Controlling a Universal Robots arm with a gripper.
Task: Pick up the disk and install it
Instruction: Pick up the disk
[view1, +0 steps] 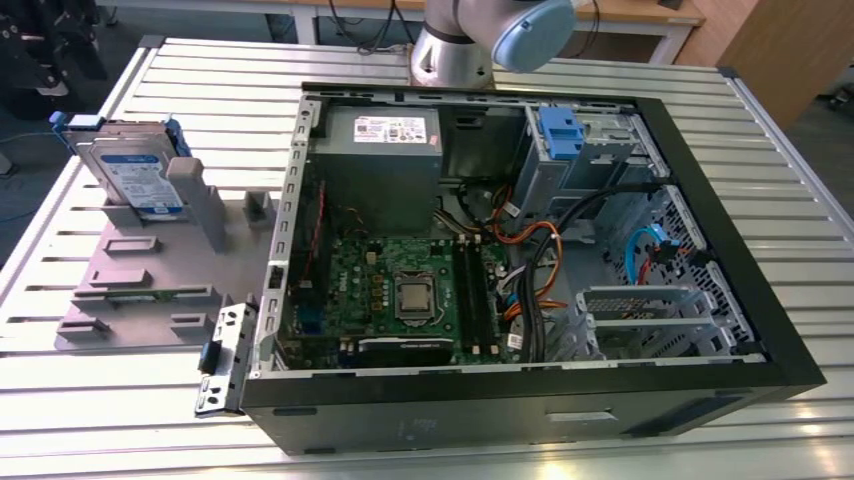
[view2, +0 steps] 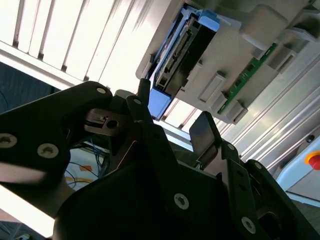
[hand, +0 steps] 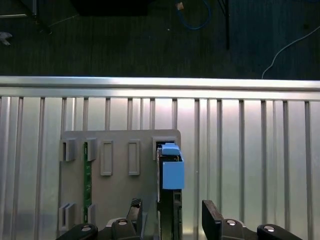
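One disk (view1: 134, 168) is standing on edge in a grey holder (view1: 134, 290) on the slatted desk (view1: 80, 400), in the exterior view's upper left; an open computer case (view1: 467, 410) is lying to its right. In the first wrist view the hand (hand: 171, 207) is hovering partly open above the disk.

A slatted metal desk (view1: 787, 200) carries an open computer case (view1: 534, 410) and, at the exterior view's left, a grey holder plate (view1: 134, 300).

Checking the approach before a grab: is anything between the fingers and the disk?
Nothing visible. In the first wrist view the open gripper hangs over the disk, standing on edge in its grey holder, only air between.
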